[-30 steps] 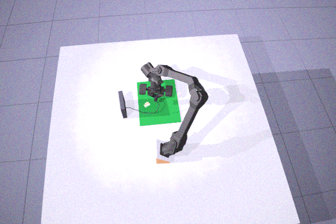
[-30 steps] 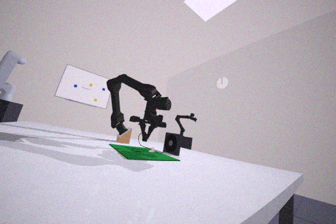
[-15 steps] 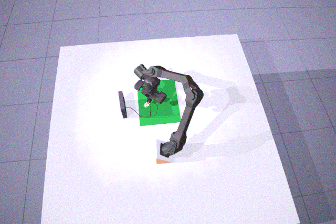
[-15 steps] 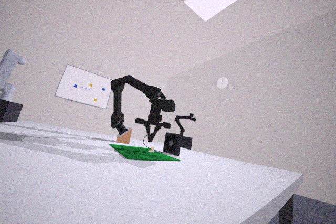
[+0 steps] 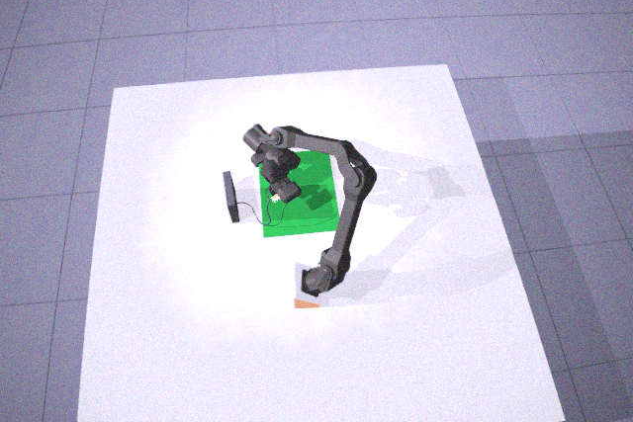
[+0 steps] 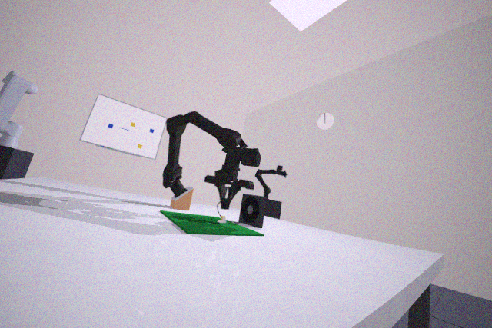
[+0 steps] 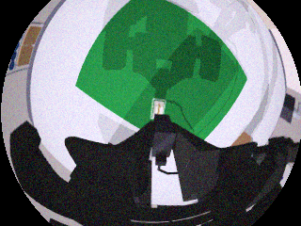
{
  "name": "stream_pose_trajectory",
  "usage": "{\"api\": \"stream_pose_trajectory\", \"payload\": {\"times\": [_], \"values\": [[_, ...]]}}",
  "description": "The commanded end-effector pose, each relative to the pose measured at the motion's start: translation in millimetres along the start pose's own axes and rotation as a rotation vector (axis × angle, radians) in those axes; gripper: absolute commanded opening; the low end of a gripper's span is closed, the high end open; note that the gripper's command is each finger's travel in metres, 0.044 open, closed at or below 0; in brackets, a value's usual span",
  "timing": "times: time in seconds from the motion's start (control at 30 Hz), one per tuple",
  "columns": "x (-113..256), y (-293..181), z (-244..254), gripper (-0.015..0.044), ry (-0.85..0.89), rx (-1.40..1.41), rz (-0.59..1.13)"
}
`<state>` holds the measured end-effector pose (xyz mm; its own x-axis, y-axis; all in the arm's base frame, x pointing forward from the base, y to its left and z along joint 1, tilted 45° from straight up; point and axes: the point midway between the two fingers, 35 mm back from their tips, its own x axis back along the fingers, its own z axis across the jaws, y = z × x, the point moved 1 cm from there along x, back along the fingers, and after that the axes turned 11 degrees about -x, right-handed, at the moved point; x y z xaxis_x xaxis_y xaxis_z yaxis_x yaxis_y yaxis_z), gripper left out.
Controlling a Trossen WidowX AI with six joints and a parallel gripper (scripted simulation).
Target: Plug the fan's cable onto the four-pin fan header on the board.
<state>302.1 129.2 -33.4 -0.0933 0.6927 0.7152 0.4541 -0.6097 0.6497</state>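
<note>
The green board point(image 5: 302, 225) point(image 6: 194, 226) point(image 7: 94, 77) lies on the table. The small pale four-pin header point(image 5: 275, 198) point(image 6: 221, 219) point(image 7: 159, 107) stands on it near the fan side. My gripper point(image 5: 273, 191) point(image 6: 224, 207) point(image 7: 161, 125) is shut on the fan's plug, which is mostly hidden by the dark fingers. The fingertips are above the board, a short way over the header and apart from it. The thin black cable point(image 5: 244, 203) point(image 6: 217, 209) runs from the fan in a loop over the board up to my gripper. The black fan point(image 5: 229, 198) point(image 6: 251, 210) stands upright beside the board.
The arm's base sits on an orange wedge point(image 5: 307, 303) point(image 6: 183, 200) beside the board. The table's edge point(image 6: 401, 290) shows at the right in the exterior view. Another dark arm on a black block point(image 6: 272, 208) stands behind the fan in that view.
</note>
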Motion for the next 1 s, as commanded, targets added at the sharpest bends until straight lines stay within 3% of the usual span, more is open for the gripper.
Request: {"api": "stream_pose_trajectory", "payload": {"times": [0.0,0.83,0.97], "values": [[0,-2,0,0.0000,0.001,-0.025,0.004],[2,5,1,0.0000,0.000,-0.028,0.004],[-17,6,1,0.0000,0.000,-0.022,0.003]]}}
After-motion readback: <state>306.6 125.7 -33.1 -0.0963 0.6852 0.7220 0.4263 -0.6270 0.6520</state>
